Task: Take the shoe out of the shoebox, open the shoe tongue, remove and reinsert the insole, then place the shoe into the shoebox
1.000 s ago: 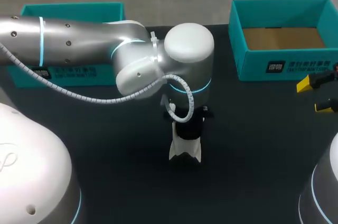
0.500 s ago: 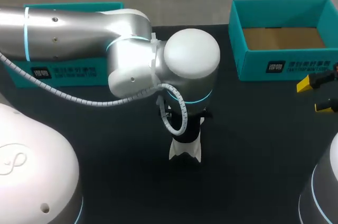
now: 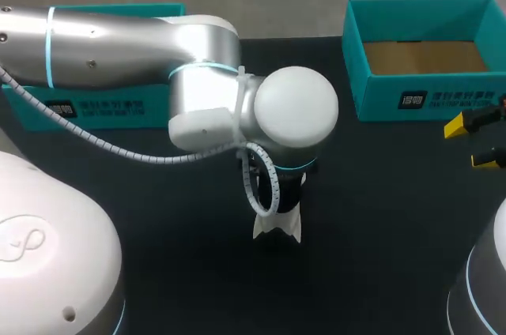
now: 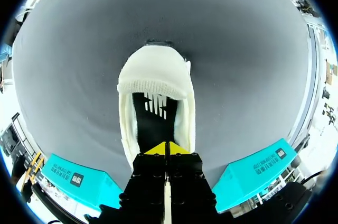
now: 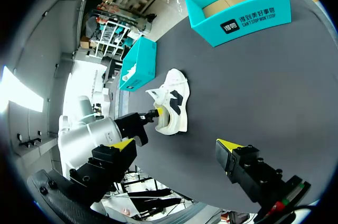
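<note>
Lettering [image 3: 462,98] in black on teal shoebox [image 3: 379,102]

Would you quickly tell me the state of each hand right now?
Left hand: closed, tips at the shoe opening; whether it grips anything cannot be told.
Right hand: open, holding nothing.

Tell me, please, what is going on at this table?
The white shoe stands in the middle of the table, outside the empty shoebox. The left gripper is down at the shoe's opening, tips together over the dark insole; whether it pinches anything is unclear. The right gripper hangs open near the table's right edge, holding nothing.
</note>
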Motion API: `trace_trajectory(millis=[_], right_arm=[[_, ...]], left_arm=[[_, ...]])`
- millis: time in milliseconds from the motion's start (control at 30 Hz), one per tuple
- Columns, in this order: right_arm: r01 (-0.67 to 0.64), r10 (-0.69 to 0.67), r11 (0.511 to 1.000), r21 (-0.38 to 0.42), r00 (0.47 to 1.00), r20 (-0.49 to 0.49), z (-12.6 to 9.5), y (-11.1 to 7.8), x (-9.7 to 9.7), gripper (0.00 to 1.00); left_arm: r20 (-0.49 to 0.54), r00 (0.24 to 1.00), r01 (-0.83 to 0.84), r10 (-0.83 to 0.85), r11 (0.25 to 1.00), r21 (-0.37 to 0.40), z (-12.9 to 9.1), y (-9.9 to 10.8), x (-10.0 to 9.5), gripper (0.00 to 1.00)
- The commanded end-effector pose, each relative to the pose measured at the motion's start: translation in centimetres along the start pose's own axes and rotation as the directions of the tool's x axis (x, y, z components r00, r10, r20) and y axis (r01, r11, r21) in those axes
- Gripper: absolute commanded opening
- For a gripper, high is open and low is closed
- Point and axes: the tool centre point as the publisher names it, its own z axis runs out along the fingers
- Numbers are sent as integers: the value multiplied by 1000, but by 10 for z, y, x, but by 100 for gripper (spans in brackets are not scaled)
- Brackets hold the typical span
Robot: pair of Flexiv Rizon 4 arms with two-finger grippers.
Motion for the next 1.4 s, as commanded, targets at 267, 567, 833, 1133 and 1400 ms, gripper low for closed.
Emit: trace_trajectory(millis=[267,567,833,1133,1400], right_arm=[[-2,2,999,-45,1000,3,-3,-10,0,100],[-2,2,999,-45,1000,3,-3,-10,0,100],[-2,2,999,-45,1000,3,-3,-10,0,100],[-2,2,999,-45,1000,3,-3,-10,0,100],[-2,2,999,-45,1000,3,-3,-10,0,100]], left_arm=[[40,999,25,-24,999,-37,17,14,-2,2],[43,999,7,-5,999,-52,14,25,4,86],[8,999,-45,46,998,-37,8,14,1,100],[0,998,-70,70,997,-28,-3,11,2,100],[-7,998,-67,67,998,-2,3,21,4,100]])
